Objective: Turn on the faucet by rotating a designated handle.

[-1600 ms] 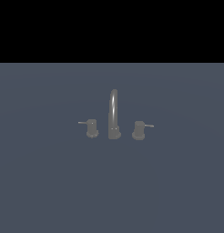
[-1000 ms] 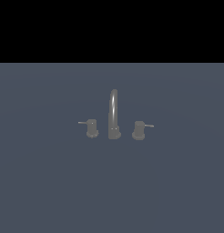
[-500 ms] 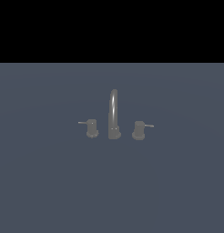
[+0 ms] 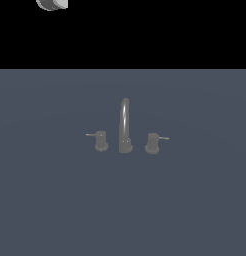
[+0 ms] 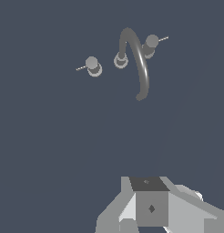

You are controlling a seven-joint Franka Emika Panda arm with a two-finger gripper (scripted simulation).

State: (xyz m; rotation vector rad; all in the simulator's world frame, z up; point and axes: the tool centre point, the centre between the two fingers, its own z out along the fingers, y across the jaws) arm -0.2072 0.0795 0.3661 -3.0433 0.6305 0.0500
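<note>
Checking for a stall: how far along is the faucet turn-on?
Nothing looks done: the handle, rod pointing to the exterior view's left, is untouched. In hand: only the approach; the gripper is high above the faucet, far from both knobs. Left: descend, catch the rod, rotate it.

The faucet [image 4: 125, 125] looks like dark grey metal with a dull satin finish; a soft pale sheen runs along its smooth arched spout. The handle [image 4: 100, 140] and the twin knob [image 4: 152, 143] at its 3 o'clock share that grey metal look, each with a thin, lighter rod. The surface [image 4: 55, 200] is flat, matt slate blue, with no grain or gloss. The tool [image 5: 148, 207] shows plain, matt grey faces, like untextured plastic.
</note>
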